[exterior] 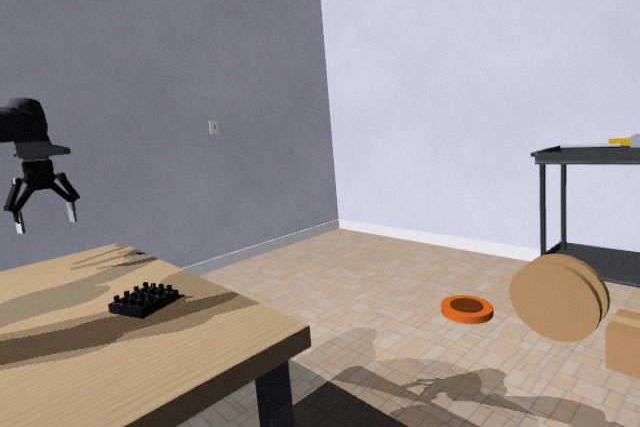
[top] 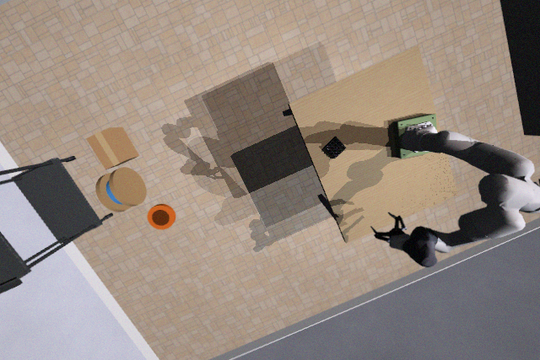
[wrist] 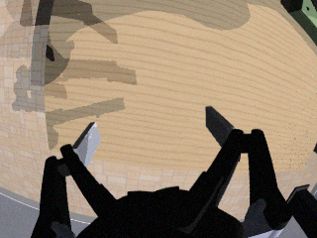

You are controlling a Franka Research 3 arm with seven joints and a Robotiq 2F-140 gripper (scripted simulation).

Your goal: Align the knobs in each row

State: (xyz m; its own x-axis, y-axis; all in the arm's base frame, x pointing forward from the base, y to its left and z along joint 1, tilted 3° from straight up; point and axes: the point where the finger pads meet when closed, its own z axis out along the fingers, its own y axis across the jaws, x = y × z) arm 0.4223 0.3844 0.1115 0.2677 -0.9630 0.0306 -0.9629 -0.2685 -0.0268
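Observation:
The knob box (top: 333,147) (exterior: 145,301) is small and black. It stands flat on the wooden table (top: 370,86) (exterior: 206,344) (wrist: 173,64), near the table edge farther from the arm's base. Its short black knobs stand up in rows. The white lines, marks and printed names are too small and dark to read in the top and exterior views. The box is not in the wrist view. My gripper (top: 380,221) (exterior: 46,226) (wrist: 151,124) is wide open and empty. It hangs high, off to one side of the box, with bare table and some floor showing beyond its fingers in the wrist view.
The arm's green mounting plate (top: 404,150) (wrist: 310,14) is at the table's far end from the box. On the floor beyond the table are an orange ring (top: 149,217) (exterior: 467,315), a round brown drum (top: 128,185) (exterior: 553,298) and a cardboard box (top: 121,147) (exterior: 622,347). A dark cart (top: 56,199) (exterior: 594,156) stands farther off.

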